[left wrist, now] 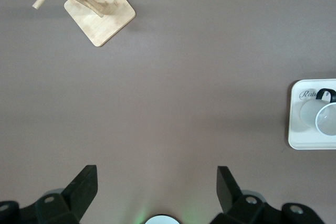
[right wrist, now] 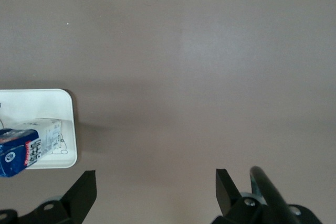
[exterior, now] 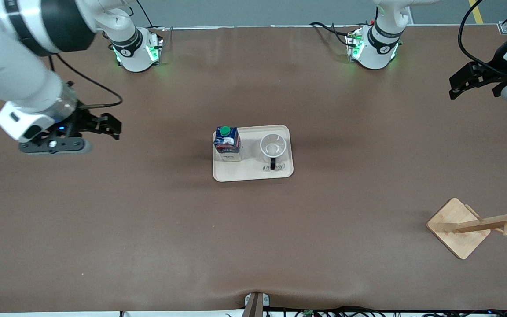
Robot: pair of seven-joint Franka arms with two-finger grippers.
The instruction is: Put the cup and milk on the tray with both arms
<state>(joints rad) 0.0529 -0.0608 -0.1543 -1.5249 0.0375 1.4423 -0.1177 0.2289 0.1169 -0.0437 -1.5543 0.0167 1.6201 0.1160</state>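
Observation:
The cream tray (exterior: pixel 253 172) lies mid-table. On it stand the dark blue milk carton (exterior: pixel 227 143) with a green cap, at the right arm's end, and the white cup (exterior: pixel 273 145) with its black handle, at the left arm's end. My right gripper (exterior: pixel 110 124) is open and empty, up over bare table toward the right arm's end. My left gripper (exterior: pixel 467 81) is open and empty, up over the table's left-arm end. The left wrist view shows the cup (left wrist: pixel 326 116) on the tray's corner (left wrist: pixel 296 139). The right wrist view shows the carton (right wrist: pixel 26 146) on the tray (right wrist: pixel 65 129).
A wooden rack with a square base (exterior: pixel 458 228) and pegs stands near the front edge at the left arm's end; it also shows in the left wrist view (left wrist: pixel 100 16). The brown table (exterior: pixel 148 220) spreads round the tray.

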